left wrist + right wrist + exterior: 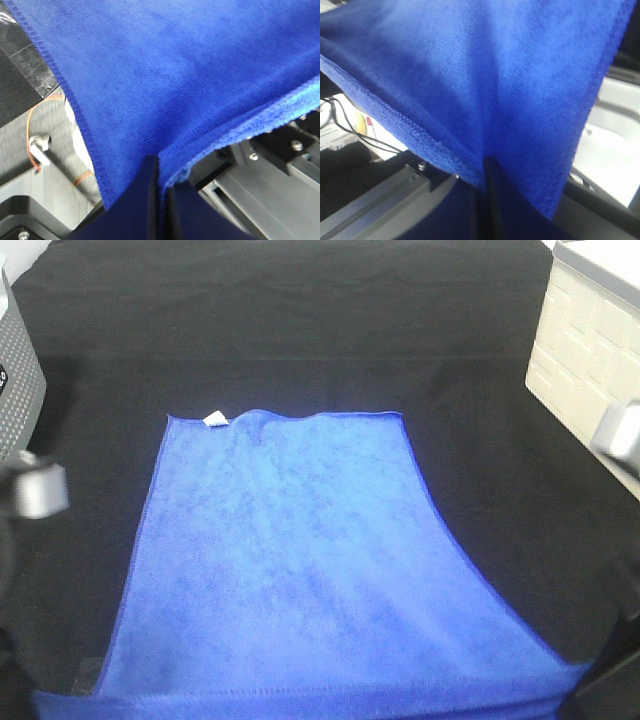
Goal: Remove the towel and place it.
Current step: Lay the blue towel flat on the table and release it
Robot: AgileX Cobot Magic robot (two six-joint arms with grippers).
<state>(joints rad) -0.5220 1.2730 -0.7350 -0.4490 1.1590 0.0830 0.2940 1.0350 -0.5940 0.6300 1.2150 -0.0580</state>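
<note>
Left claw point(159, 175) and right claw point(485, 175) each clenched on a near corner of the blue microfibre towel point(300, 560), which stretches ahead of them across the black-clothed desk point(300, 310); removal under way, next move probably needs an even joint lowering of the near edge, then letting go.

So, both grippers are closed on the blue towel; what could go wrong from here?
1. The left gripper and the right gripper each pinch the large royal-blue microfibre towel close to its stitched hem; one side might slip free when pulled.
2. Most of the towel lies on the black woven table cloth; dragging could bunch that cloth.
3. The far edge ripples near the small white tag, so it may fold over.
</note>
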